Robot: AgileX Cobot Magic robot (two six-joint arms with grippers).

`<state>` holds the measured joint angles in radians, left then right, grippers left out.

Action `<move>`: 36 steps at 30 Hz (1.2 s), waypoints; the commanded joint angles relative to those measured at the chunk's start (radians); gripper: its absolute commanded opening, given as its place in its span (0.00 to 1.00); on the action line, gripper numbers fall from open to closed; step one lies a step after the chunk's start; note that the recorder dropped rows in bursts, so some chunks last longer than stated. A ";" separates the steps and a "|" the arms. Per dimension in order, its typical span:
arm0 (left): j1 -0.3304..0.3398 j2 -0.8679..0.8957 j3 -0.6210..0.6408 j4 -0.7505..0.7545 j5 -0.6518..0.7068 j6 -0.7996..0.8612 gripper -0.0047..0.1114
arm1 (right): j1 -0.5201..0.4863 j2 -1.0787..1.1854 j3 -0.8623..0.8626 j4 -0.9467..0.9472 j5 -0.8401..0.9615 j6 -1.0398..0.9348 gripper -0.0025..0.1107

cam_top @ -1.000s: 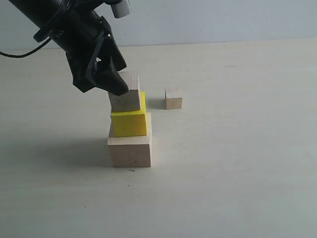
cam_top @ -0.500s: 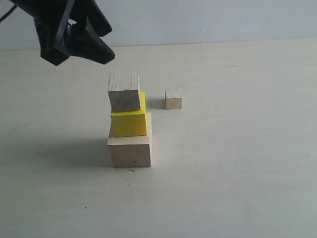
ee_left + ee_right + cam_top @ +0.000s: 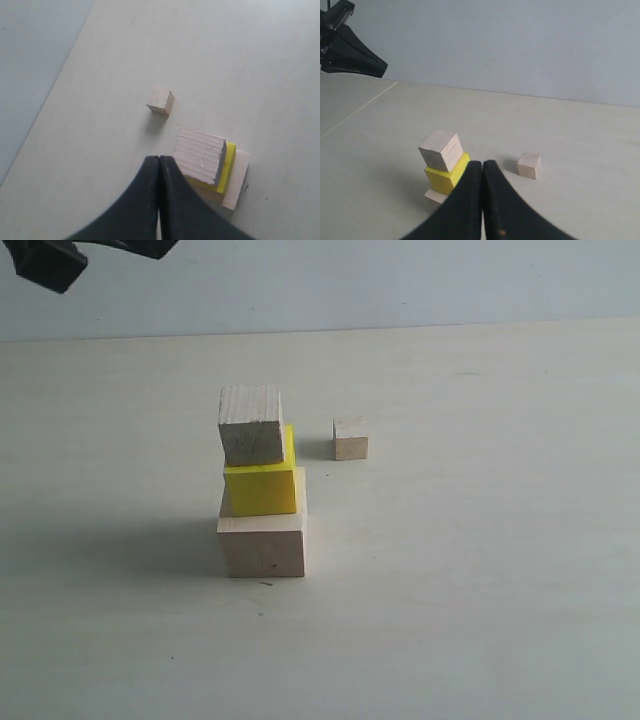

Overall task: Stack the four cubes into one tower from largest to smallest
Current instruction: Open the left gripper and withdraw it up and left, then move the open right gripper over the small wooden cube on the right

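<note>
Three cubes stand stacked: the large pale wood cube (image 3: 262,540) at the bottom, the bright yellow cube (image 3: 261,485) on it, the smaller bare wood cube (image 3: 251,425) on top, turned slightly askew. The smallest wood cube (image 3: 351,438) rests alone on the table to the right of the stack, apart from it. My left gripper (image 3: 159,159) is shut and empty, high above and left of the stack; only its dark edge (image 3: 50,260) shows at the exterior view's top left corner. The right gripper (image 3: 482,163) is shut, empty, facing the stack from a distance.
The pale tabletop (image 3: 480,570) stretches all round the stack. A grey-blue wall (image 3: 400,280) rises behind its far edge. The left arm's dark body (image 3: 347,50) shows in the right wrist view.
My left gripper let go of the smaller wood cube, then rose up and to the left, almost out of the exterior view. The cube stays on the yellow one.
</note>
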<state>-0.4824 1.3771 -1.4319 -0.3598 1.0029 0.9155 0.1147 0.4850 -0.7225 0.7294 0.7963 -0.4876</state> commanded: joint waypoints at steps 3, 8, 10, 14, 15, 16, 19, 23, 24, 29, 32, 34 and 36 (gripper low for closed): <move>-0.005 -0.034 -0.001 0.023 -0.115 -0.190 0.04 | 0.002 0.021 0.000 -0.081 -0.147 -0.016 0.02; -0.005 -0.055 -0.001 0.044 -0.160 -0.242 0.04 | 0.002 0.115 0.000 -0.141 -0.191 -0.013 0.07; -0.005 -0.064 -0.001 0.044 -0.186 -0.248 0.04 | 0.002 0.187 0.000 -0.141 -0.177 0.011 0.12; -0.005 -0.101 -0.001 0.062 -0.242 -0.294 0.04 | 0.002 0.342 0.000 -0.128 -0.163 0.047 0.18; -0.005 -0.111 -0.001 0.074 -0.251 -0.301 0.04 | 0.002 0.385 -0.002 -0.112 -0.176 0.045 0.20; -0.005 -0.124 0.001 0.085 -0.267 -0.317 0.04 | 0.002 0.428 -0.004 -0.092 -0.189 0.044 0.22; -0.005 -0.161 0.025 0.128 -0.306 -0.363 0.04 | 0.002 0.552 -0.022 -0.029 -0.204 0.044 0.31; -0.005 -0.214 0.084 0.168 -0.311 -0.416 0.04 | 0.002 0.732 -0.105 0.007 -0.117 0.044 0.50; -0.005 -0.227 0.098 0.168 -0.309 -0.422 0.04 | 0.002 0.778 -0.138 0.019 -0.085 0.044 0.54; -0.005 -0.302 0.168 0.168 -0.307 -0.442 0.04 | 0.002 0.978 -0.317 0.061 0.096 0.044 0.56; -0.005 -0.346 0.183 0.168 -0.299 -0.452 0.04 | 0.029 1.049 -0.406 0.071 0.120 0.044 0.56; -0.005 -0.375 0.183 0.168 -0.295 -0.453 0.04 | 0.067 1.077 -0.463 0.071 0.102 0.052 0.56; -0.005 -0.404 0.183 0.168 -0.286 -0.456 0.04 | 0.116 1.098 -0.529 0.017 0.081 0.107 0.56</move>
<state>-0.4824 1.0114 -1.2526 -0.1992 0.7117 0.4735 0.1792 1.5577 -1.1693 0.7827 0.8900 -0.4273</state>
